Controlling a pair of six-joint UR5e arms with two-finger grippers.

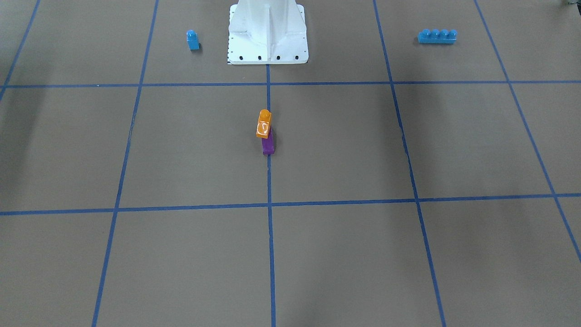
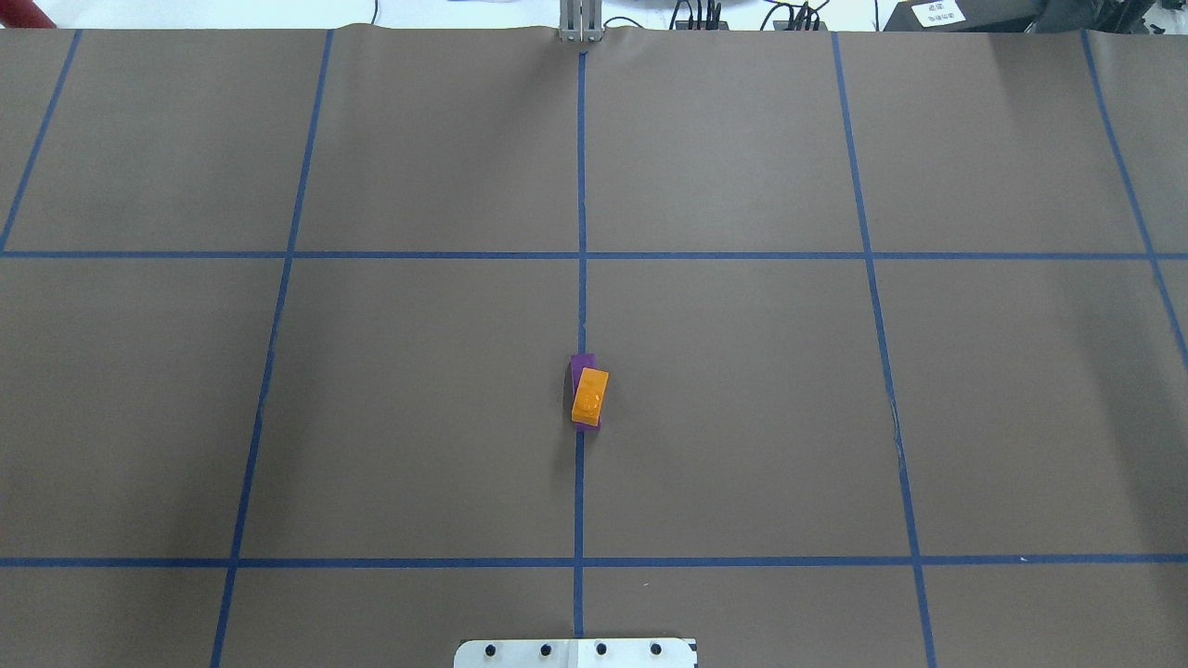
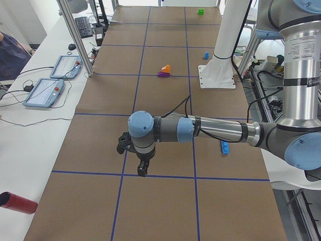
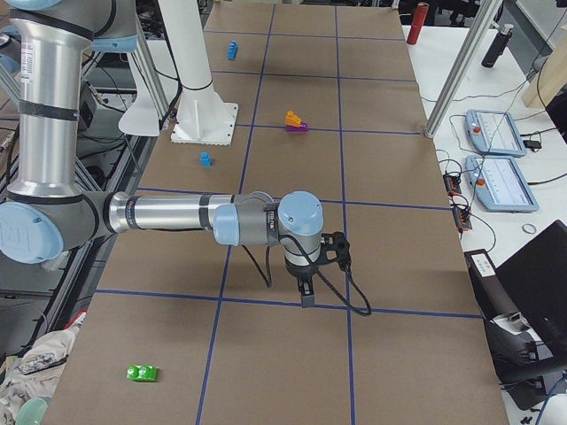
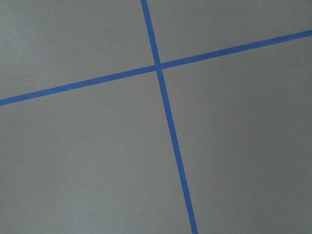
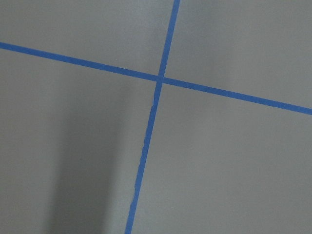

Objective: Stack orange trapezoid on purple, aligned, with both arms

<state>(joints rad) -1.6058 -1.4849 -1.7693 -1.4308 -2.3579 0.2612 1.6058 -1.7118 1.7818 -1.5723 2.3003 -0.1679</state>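
On the bench point(image 2: 742, 417), along the centre tape line point(image 2: 581, 232), in front of the robot base point(image 1: 268, 32): upper trapezoid point(image 2: 590, 394) on top of lower trapezoid point(image 2: 581, 362), slightly turned out of line with it. Beside the base, on the robot's right: single-stud block point(image 1: 193, 40). On its left, farther out: four-stud brick point(image 1: 437, 36). Left tool point(image 3: 143, 170) and right tool point(image 4: 304, 297) above opposite bench ends, well apart from the stack.

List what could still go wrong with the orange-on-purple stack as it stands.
1. The orange trapezoid sits skewed on the purple, whose far end shows past it in the overhead view. It may count as misaligned, or may not be fully pressed down.
2. Nothing holds it: the left gripper and right gripper both hang far from it. Any approach to straighten it could topple the small stack.
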